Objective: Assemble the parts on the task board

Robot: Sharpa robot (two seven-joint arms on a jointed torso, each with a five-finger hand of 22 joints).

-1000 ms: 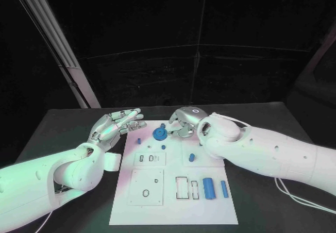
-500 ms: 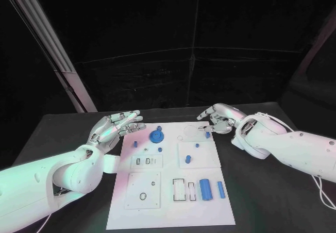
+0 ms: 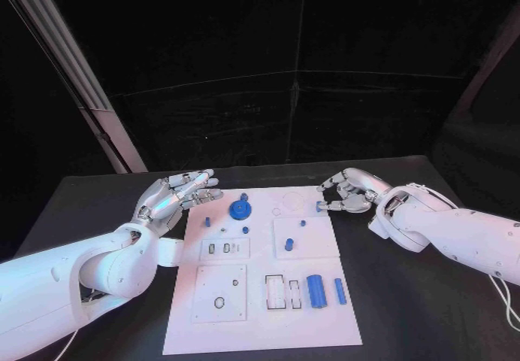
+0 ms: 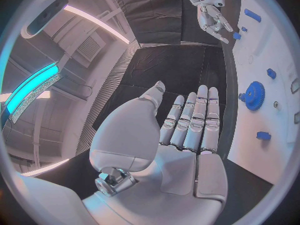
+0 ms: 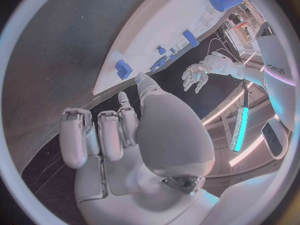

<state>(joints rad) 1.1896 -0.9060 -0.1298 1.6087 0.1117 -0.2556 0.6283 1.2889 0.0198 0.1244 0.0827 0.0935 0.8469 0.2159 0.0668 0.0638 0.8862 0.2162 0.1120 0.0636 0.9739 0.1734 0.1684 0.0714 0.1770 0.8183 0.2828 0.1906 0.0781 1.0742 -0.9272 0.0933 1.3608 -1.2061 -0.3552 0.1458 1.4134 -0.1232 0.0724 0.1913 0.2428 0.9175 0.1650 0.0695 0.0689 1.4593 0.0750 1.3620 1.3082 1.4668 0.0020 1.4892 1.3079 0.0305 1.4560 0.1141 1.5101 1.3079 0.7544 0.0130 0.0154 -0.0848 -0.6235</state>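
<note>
The white task board (image 3: 255, 316) lies in the middle of the table. A blue gear (image 3: 240, 208) stands at its far end, also seen as the blue gear (image 4: 253, 95). Small blue parts (image 3: 288, 244) dot the board, and two blue cylinders (image 3: 316, 289) lie near the front right. My left hand (image 3: 179, 192) hovers open beside the board's far left corner, fingers straight and together (image 4: 190, 122). My right hand (image 3: 349, 192) is at the far right corner, fingers bent, fingertips next to a small blue block (image 3: 321, 204). This block (image 5: 123, 67) sits on the board's edge, just clear of the thumb.
Black table (image 3: 412, 301) surrounds the board on both sides. A white mount (image 3: 170, 252) of my left arm lies against the board's left edge. Dark curtain walls stand behind the table.
My right hand has drawn back from the gear to the board's far right corner. The left hand has stayed in place. The camera has shifted a little.
</note>
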